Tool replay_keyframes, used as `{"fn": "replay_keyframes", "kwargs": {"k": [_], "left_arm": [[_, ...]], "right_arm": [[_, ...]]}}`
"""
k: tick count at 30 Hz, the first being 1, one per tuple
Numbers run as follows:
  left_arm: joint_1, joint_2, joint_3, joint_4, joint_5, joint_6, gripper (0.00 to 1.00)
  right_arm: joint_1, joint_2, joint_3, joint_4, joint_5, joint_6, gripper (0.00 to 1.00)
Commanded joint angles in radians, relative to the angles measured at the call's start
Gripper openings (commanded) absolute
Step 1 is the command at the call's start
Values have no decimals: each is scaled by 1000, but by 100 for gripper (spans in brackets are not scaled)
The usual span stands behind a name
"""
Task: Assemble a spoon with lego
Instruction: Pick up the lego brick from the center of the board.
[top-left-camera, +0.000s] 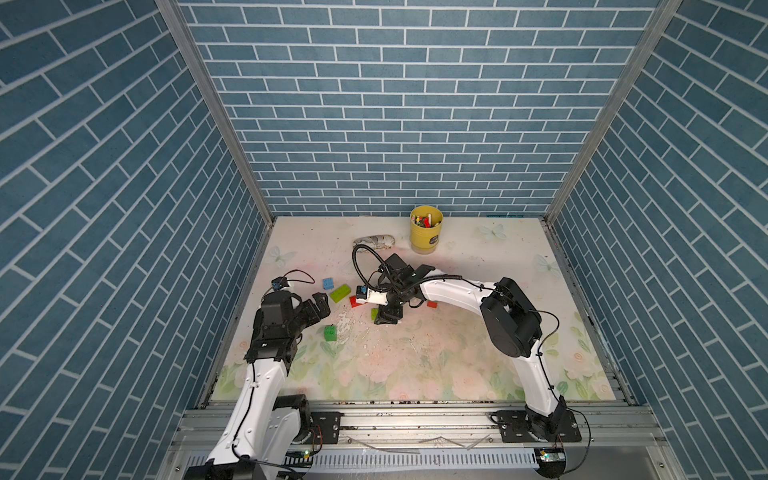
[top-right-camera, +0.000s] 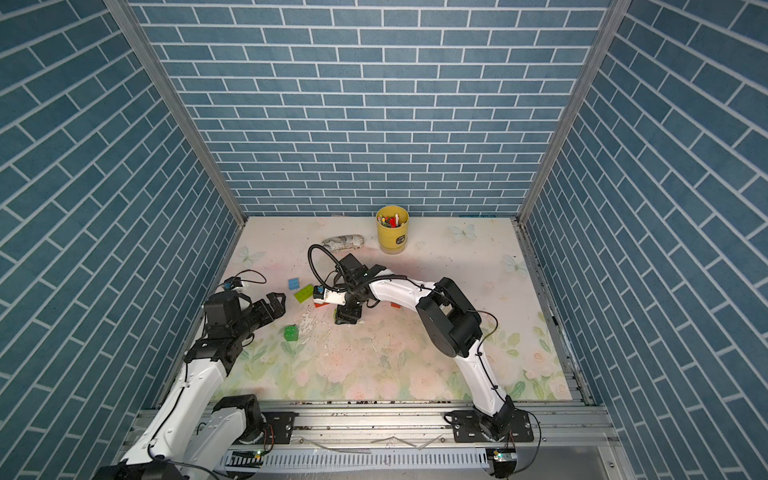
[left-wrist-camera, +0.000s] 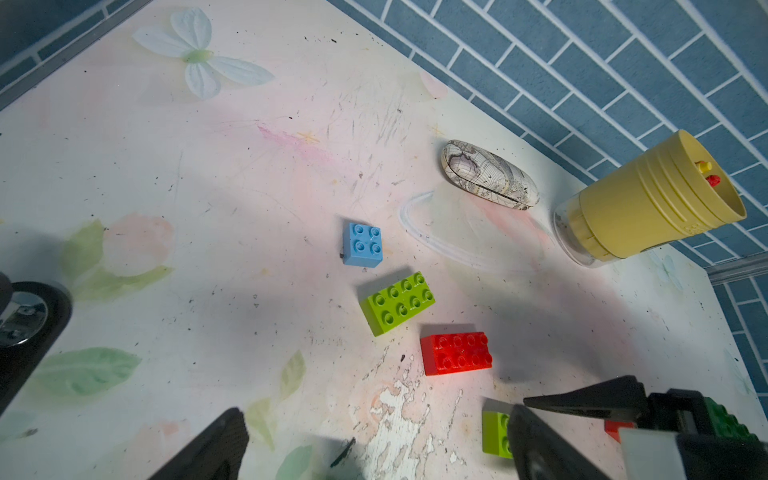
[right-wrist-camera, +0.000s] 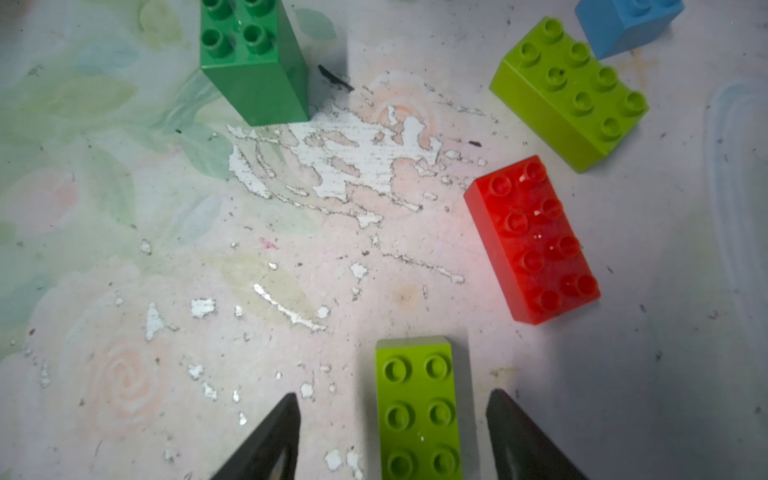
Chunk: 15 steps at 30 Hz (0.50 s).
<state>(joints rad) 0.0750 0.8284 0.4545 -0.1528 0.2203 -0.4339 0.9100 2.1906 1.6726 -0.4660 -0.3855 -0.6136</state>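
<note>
right gripper: jaws apart, straddling a lime brick lying studs up, gaps on both sides, no grasp | ahead of them: red brick, then second lime brick, light-blue brick, all separate | left gripper: released wide, empty, green brick near it

Bricks are all loose on the worktop, studs up. The square light-blue brick, an oblong lime brick and an oblong red brick sit in a rough diagonal row, close but not touching. A second lime brick, also oblong, lies near the red one. The tall green brick stands upright, well apart from the rest.
</note>
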Motion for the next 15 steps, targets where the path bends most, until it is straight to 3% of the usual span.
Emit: {"fn": "replay_keyframes", "kwargs": {"k": [1,15], "left_arm": [[8,-2,-7,5,4,-1,99],[8,8,-7,6,14,1,99]], "right_arm": [[0,45,40,2,6,-65,67],[5,81,68,-39,-6,-66,44]]}}
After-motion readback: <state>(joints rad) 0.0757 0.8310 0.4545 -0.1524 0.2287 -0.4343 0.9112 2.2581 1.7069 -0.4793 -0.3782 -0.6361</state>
